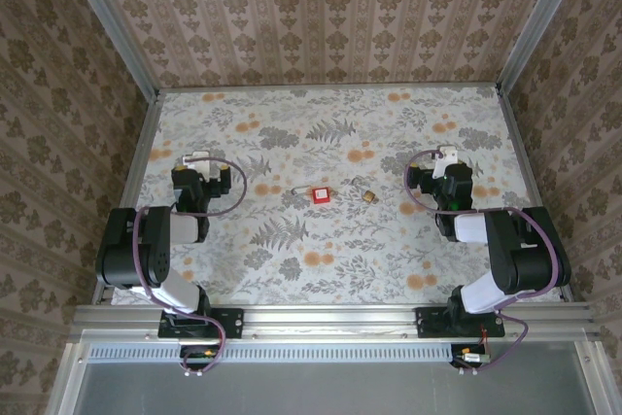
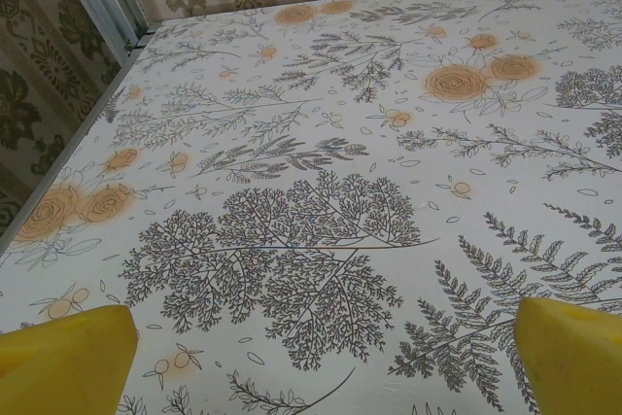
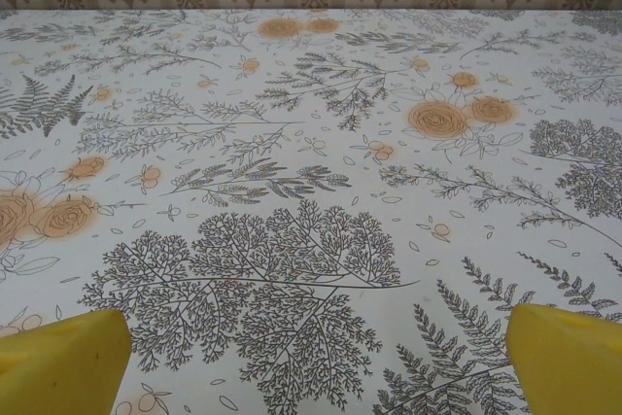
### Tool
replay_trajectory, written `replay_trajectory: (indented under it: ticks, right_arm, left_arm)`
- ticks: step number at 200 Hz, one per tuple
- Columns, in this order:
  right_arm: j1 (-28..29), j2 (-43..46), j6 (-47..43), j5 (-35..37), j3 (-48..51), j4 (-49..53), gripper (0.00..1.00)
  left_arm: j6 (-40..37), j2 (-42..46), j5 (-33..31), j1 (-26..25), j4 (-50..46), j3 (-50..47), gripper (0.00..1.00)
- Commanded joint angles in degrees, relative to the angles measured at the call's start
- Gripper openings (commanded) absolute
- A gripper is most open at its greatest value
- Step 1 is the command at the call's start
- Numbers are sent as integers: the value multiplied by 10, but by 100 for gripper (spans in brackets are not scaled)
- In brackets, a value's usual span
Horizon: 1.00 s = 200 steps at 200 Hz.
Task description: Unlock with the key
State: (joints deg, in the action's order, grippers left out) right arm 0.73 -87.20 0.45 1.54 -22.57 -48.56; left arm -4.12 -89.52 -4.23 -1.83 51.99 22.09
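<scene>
The key [image 1: 318,193] lies flat near the middle of the table, its red head to the right and its thin silvery blade pointing left. A small brass-coloured padlock [image 1: 369,195] sits just to its right, apart from it. My left gripper [image 1: 199,164] rests well to the left of the key, and my right gripper [image 1: 443,164] well to the right of the padlock. Both point toward the far wall. In the left wrist view the yellow fingertips [image 2: 68,357] stand wide apart over bare cloth, left gripper [image 2: 321,366] open. In the right wrist view the fingertips [image 3: 569,357] are likewise spread, right gripper [image 3: 316,362] open.
A floral cloth [image 1: 330,259] covers the table. Patterned walls with metal frame posts [image 1: 136,55] enclose it on three sides. An aluminium rail [image 1: 330,318] carrying both arm bases runs along the near edge.
</scene>
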Motion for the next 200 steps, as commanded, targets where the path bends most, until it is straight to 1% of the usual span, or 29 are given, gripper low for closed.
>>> replay_trajectory:
  ticks: [1, 200]
  right_arm:
    - [-2, -6, 10, 1, -10, 1, 100]
    - [-2, -5, 10, 1, -10, 1, 100]
  left_arm:
    - [5, 6, 8, 2, 1, 5, 100]
    - [7, 6, 13, 4, -6, 9, 100]
